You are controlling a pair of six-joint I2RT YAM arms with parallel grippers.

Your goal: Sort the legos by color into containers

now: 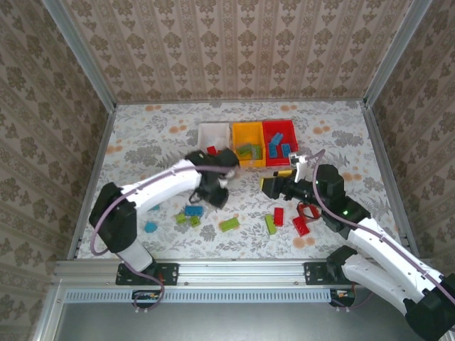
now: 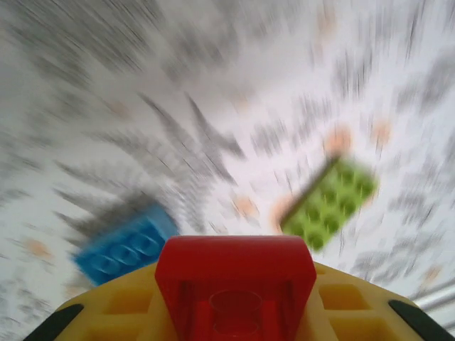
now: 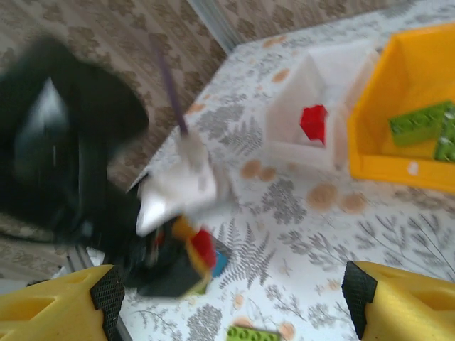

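Left wrist: left pincer [image 2: 238, 320] clenched on a red studded plastic brick [image 2: 234, 270], above the bench [image 2: 213, 106].
Other side, right pincer [image 3: 227, 305] released, empty. Loose on near bench, about ten: blue rectangular brick [image 1: 193, 211], lime green brick [image 1: 229, 224], open red square frame [image 1: 307, 210], more. Behind: white plastic bin [image 1: 215, 131] holds one red, yellow-orange bin [image 1: 248, 131] greens, red bin [image 1: 279, 126] blues. My read: under half done; held red belongs in the white plastic bin, just beyond it. Crowding risk: right arm close beside that path.

No writing, label, brand or number can be read on the small studded plastic bricks [image 1: 229, 224], the three open plastic bins [image 1: 213, 131] or the floral-patterned tabletop [image 1: 142, 149].
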